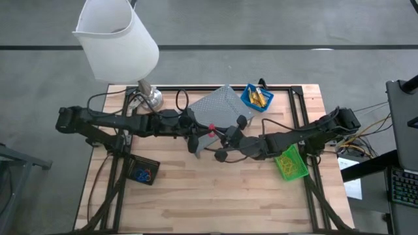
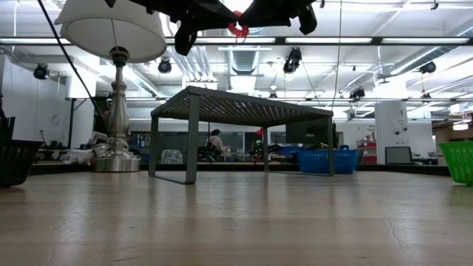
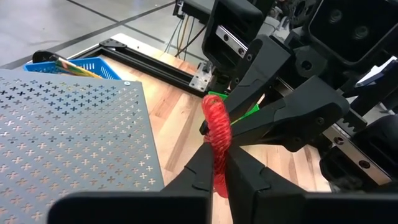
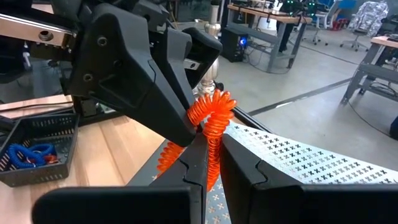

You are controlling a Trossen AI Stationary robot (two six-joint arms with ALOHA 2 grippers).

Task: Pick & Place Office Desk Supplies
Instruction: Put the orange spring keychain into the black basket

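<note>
A red coiled loop (image 1: 210, 130) hangs in the air over the table's middle, high above the wood in the low view (image 2: 238, 29). My left gripper (image 1: 196, 137) and my right gripper (image 1: 222, 142) meet at it from opposite sides, both shut on it. A black bin (image 1: 142, 171) with blue loops sits near the left edge. A blue bin (image 1: 257, 96) with yellow pieces stands at the far right. A green bin (image 1: 290, 162) is on the right. My left gripper (image 3: 219, 167) pinches the red loop's coil (image 3: 216, 149) between its two fingers, coming level from the table's left. The loop is lifted clear of the table. My right gripper (image 4: 211, 158) pinches the same loop's coil (image 4: 212, 134) between its two fingers, coming level from the table's right, close to the left gripper's fingers (image 4: 155, 99).
A grey perforated metal stand (image 1: 219, 108) sits on legs at the far middle, just beyond both grippers. A white-shaded lamp (image 1: 117, 39) with a metal base (image 1: 149, 96) stands at the far left. Bare wood (image 1: 215, 196) lies along the near side.
</note>
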